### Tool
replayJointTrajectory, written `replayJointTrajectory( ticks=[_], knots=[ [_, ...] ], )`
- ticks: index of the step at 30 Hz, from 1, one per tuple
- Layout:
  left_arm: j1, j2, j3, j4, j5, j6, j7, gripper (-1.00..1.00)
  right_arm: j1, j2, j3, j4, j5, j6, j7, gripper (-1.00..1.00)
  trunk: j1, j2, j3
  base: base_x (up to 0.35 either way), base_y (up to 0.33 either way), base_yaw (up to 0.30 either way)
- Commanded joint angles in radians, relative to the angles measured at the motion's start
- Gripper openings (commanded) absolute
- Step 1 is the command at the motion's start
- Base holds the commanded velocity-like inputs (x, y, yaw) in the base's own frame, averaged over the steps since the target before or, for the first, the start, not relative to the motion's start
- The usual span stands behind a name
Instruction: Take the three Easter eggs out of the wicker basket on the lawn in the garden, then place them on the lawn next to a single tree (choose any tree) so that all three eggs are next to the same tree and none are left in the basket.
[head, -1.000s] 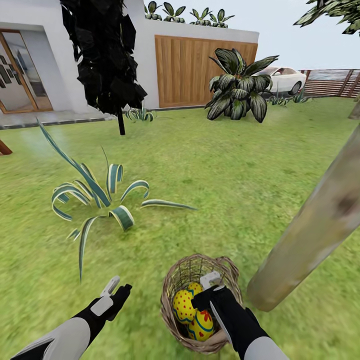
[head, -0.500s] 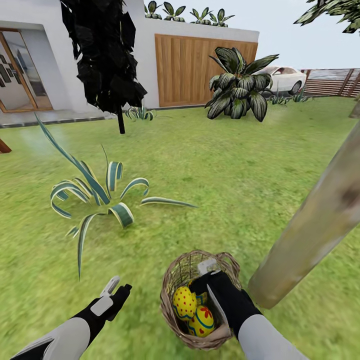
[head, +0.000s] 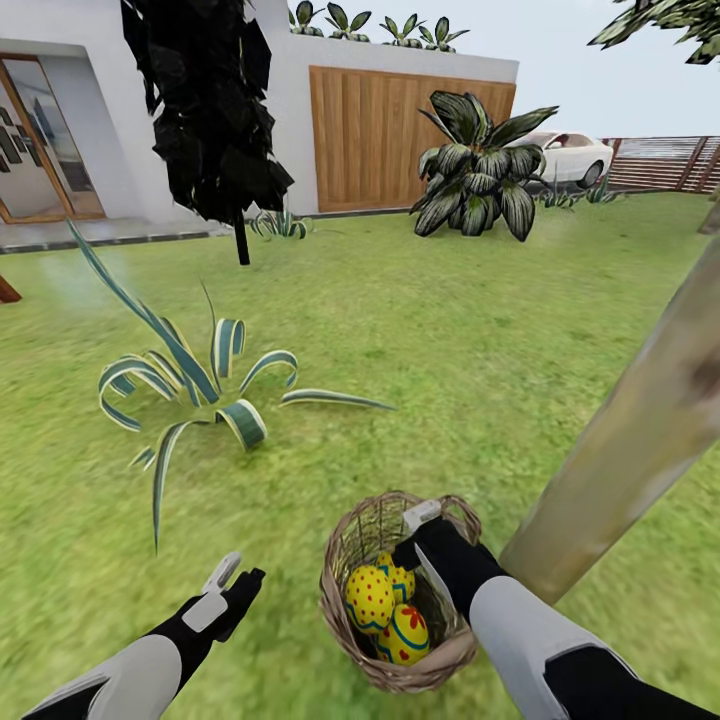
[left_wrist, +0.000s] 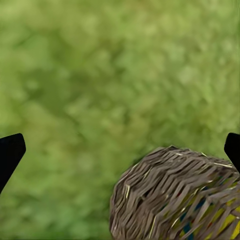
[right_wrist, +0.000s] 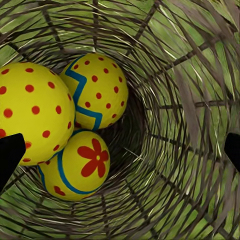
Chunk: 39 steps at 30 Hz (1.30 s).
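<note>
The wicker basket (head: 352, 628) sits on the lawn (head: 430, 340) just left of the leaning pale tree trunk (head: 630, 430). Three yellow Easter eggs lie inside: a red-dotted one (head: 369, 598), one with a red flower (head: 403, 636), and one behind them (head: 402, 577). My right gripper (head: 416, 535) hangs open over the basket's far right rim, holding nothing. The right wrist view looks down into the basket (right_wrist: 190, 100) at the dotted egg (right_wrist: 30, 112), the zigzag egg (right_wrist: 97, 87) and the flower egg (right_wrist: 80, 165). My left gripper (head: 238, 577) hovers open over grass left of the basket (left_wrist: 170, 195).
A striped agave (head: 190, 390) spreads on the grass to the left. Farther back stand a black-leaved tree (head: 215, 120), a broad-leaved shrub (head: 480, 180), a white house with a wooden gate (head: 400, 135) and a parked car (head: 570, 155). Open grass lies between.
My right gripper has drawn back from over the eggs toward the basket's far rim, its forearm swinging out to the right, so all three eggs now show. The left arm stayed put.
</note>
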Motion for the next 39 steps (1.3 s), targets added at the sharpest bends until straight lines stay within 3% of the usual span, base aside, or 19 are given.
replayJointTrajectory(
  ticks=[1, 7, 15, 32, 35, 39],
  knots=[
    [0.0, -0.001, 0.003, -0.003, 0.003, 0.006, 0.006, 1.0, -0.001, 0.0, 0.003, 0.002, 0.008, 0.006, 0.005, 1.0, 0.004, -0.008, -0.004, 0.0, 0.0, 0.0],
    [0.0, -0.001, 0.003, -0.003, 0.003, 0.006, 0.006, 1.0, -0.002, 0.0, 0.003, 0.005, 0.008, 0.003, 0.025, 1.0, 0.027, -0.05, -0.023, 0.0, 0.0, 0.0],
    [0.0, 0.0, 0.003, -0.003, 0.003, 0.006, 0.006, 1.0, -0.002, 0.0, 0.004, 0.005, 0.009, -0.022, 0.137, 1.0, 0.057, -0.106, -0.048, 0.0, 0.0, 0.0],
    [0.0, 0.001, 0.003, -0.003, 0.003, 0.006, 0.006, 1.0, -0.002, 0.0, 0.053, 0.004, 0.009, -0.093, 0.155, 1.0, 0.123, -0.225, -0.101, 0.0, 0.0, 0.0],
    [0.0, 0.001, 0.003, -0.003, 0.003, 0.006, 0.006, 1.0, -0.001, 0.0, 0.053, 0.005, 0.01, -0.096, 0.229, 1.0, 0.134, -0.246, -0.111, 0.0, 0.0, 0.0],
    [0.0, 0.001, 0.003, -0.003, 0.003, 0.006, 0.006, 1.0, -0.001, 0.0, 0.053, 0.005, 0.011, -0.096, 0.266, 1.0, 0.149, -0.274, -0.123, 0.0, 0.0, 0.0]
  ],
)
